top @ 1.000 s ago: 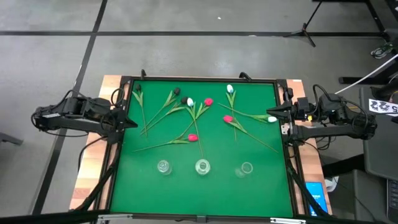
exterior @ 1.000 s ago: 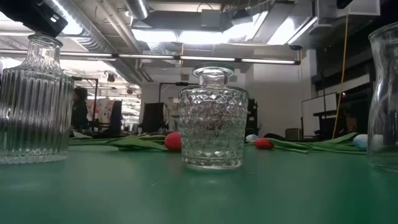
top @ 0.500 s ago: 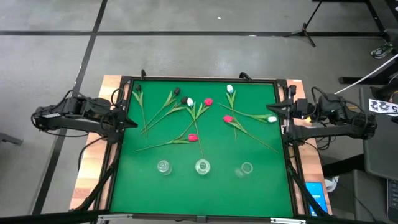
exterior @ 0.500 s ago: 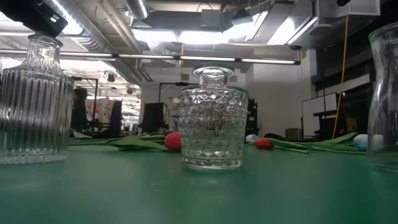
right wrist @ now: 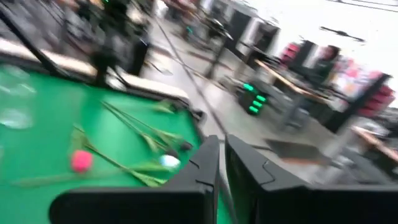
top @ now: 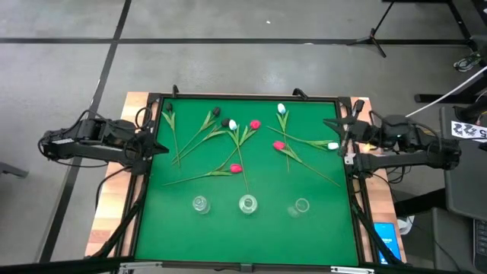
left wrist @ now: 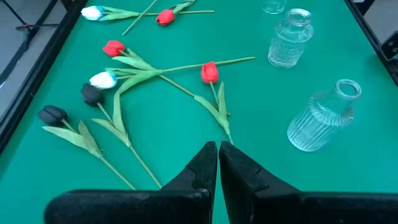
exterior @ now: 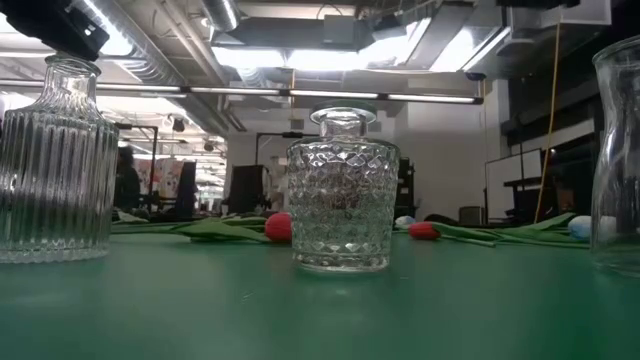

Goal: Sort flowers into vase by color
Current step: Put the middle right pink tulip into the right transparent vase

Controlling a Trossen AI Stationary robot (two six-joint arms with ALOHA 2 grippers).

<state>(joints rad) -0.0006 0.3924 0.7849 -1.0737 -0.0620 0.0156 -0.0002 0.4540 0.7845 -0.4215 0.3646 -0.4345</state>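
Several artificial tulips lie flat on the green mat [top: 251, 228], spread over its far half: red heads [top: 236, 168] [top: 278, 144], white heads [top: 233, 125] [top: 333, 145] and black heads [top: 216, 112]. Three glass vases [top: 200, 204] [top: 247, 203] [top: 301, 205] stand in a row near the front. My left gripper [top: 163, 150] hovers shut at the mat's left edge, short of a red tulip [left wrist: 209, 71]. My right gripper [top: 332, 124] hovers shut at the right edge, above the white-headed tulip there [right wrist: 168, 160].
A raised dark frame [top: 251, 97] borders the mat, with wooden table strips [top: 114, 205] outside it. In the low view the ribbed vase [exterior: 55, 165], the diamond-cut vase [exterior: 342, 195] and a third vase [exterior: 618, 160] stand in front of the flowers. Bare mat lies in front of the vases.
My right gripper has swung its fingertips toward the table's far edge and rolled about its own axis, staying shut at the mat's right edge. The flowers and vases lie as before.
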